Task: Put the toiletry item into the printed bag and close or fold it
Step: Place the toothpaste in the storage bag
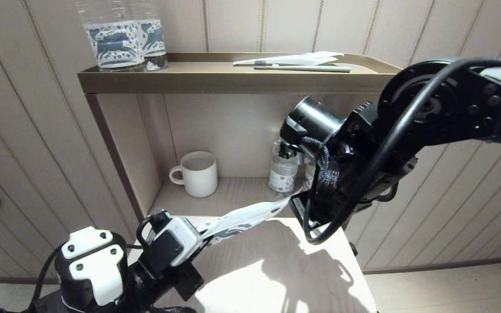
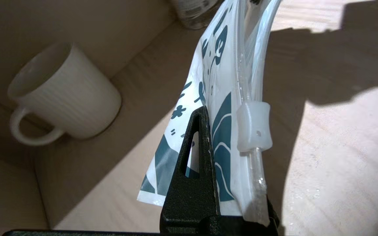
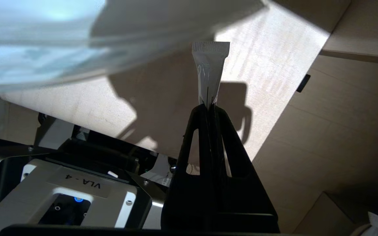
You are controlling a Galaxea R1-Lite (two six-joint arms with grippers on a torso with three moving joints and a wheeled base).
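Observation:
My left gripper [image 1: 202,234] is shut on one end of the printed bag [image 1: 244,218], a white pouch with dark blue print. It holds the bag stretched over the table towards the right arm [image 1: 363,143]. In the left wrist view the bag [image 2: 216,49] stands on edge between the fingers [image 2: 199,157], and a translucent zip slider [image 2: 254,126] sits on its top seam. My right gripper [image 3: 208,106] is shut on the toiletry item [image 3: 210,65], a small white tube with a crimped flat end. It hangs just beside the bag's blurred far end [image 3: 44,49].
A ribbed white mug [image 1: 198,174] and a small clear jar [image 1: 283,171] stand in the lower shelf niche. On the top shelf [image 1: 215,80] are two clear bottles [image 1: 122,37], a pale toothbrush [image 1: 307,68] and a white wrapper [image 1: 307,58]. The pale table [image 1: 276,269] lies below both grippers.

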